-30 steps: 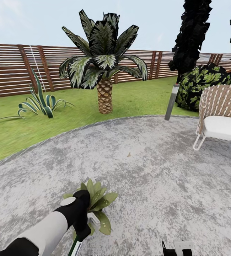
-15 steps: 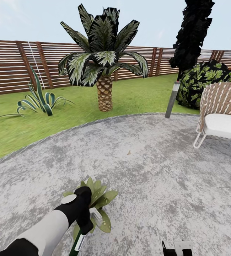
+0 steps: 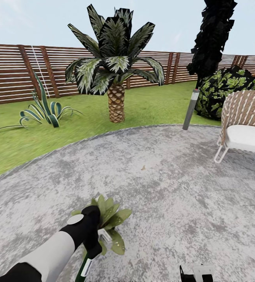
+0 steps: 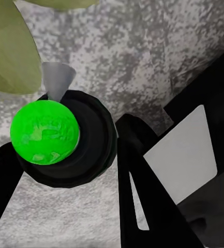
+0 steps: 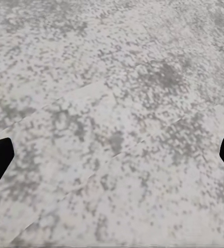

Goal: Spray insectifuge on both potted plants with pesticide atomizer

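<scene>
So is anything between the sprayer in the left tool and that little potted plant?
Nothing visible. The left tool holds the pesticide atomizer right beside the potted plant, whose leaves hang close to the nozzle.

Potted plant [image 3: 111, 219] partly behind left arm [image 3: 61, 246]

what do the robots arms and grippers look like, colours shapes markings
The left arm has a pale grey-white sleeve segment between black sections, with a round white disc on the black wrist. The left gripper has black angular fingers with a flat white panel beside them. The right gripper shows black fingertips.
</scene>
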Motion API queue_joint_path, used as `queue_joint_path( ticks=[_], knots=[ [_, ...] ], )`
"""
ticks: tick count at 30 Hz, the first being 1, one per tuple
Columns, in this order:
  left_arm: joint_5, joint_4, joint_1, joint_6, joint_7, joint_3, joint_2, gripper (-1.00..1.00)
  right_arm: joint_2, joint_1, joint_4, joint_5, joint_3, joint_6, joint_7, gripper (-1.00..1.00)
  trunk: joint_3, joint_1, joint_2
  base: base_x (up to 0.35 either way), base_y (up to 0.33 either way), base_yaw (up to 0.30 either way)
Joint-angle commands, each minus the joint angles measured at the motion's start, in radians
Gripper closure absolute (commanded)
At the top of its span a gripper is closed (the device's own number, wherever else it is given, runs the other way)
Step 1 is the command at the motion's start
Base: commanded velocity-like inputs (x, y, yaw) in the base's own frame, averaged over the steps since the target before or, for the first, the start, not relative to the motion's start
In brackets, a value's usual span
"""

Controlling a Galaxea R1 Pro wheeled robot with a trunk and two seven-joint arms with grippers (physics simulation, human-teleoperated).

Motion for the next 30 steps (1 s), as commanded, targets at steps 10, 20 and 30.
queue_joint_path(
  ticks=[10, 20, 30],
  knots=[
    [-0.010, 0.000, 0.026, 0.007, -0.010, -0.002, -0.004, 1.00, 0.000, -0.001, 0.001, 0.010, -0.004, -0.003, -0.006, -1.00, -0.001, 0.000, 0.000, -0.012, 0.027, 0.000],
    [-0.009, -0.004, 0.041, 0.007, 0.072, 0.001, -0.006, 1.00, 0.000, -0.001, 0.001, 0.011, -0.004, -0.003, -0.006, -1.00, -0.001, 0.000, 0.000, -0.183, 0.117, 0.000],
    [-0.005, -0.109, 0.038, 0.009, 0.072, 0.000, -0.017, 1.00, 0.000, -0.001, 0.003, 0.011, -0.003, -0.003, -0.006, -1.00, -0.001, 0.000, 0.000, -0.035, 0.135, 0.000]
  ],
)
